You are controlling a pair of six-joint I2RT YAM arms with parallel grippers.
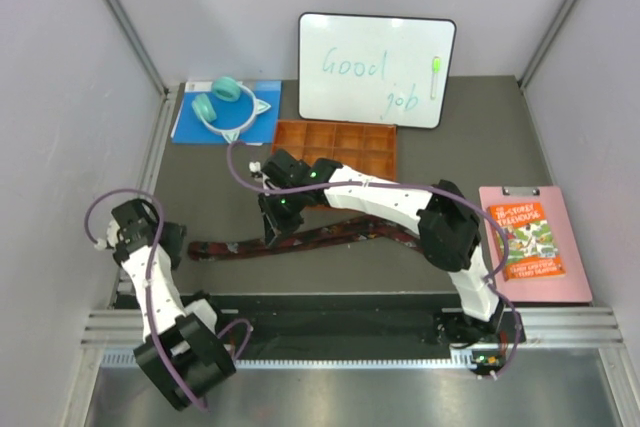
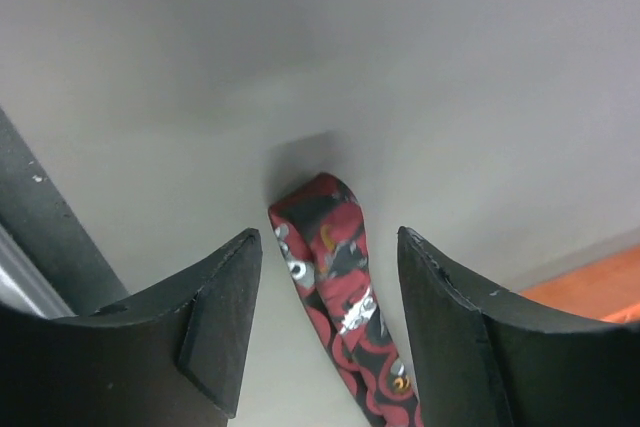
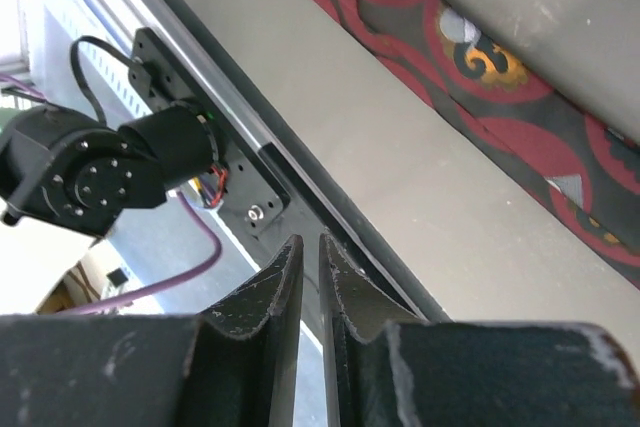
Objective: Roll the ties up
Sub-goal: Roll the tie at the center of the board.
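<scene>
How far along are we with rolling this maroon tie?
Done: nothing yet. The dark maroon patterned fabric necktie lies stretched flat on the table, no coil started. In hand: the left gripper is open, the tie's end showing between its jaws; the right gripper is shut beside the fabric, empty. Left: grip an end and roll it all.

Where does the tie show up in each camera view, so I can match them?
Top external: the tie lies flat across the middle of the table, running left to right.
Left wrist: the tie's end sits low centre, between the open fingers of the left gripper.
Right wrist: the tie crosses the upper right diagonally.
Shared landmark: the grey table under it in all three.
</scene>
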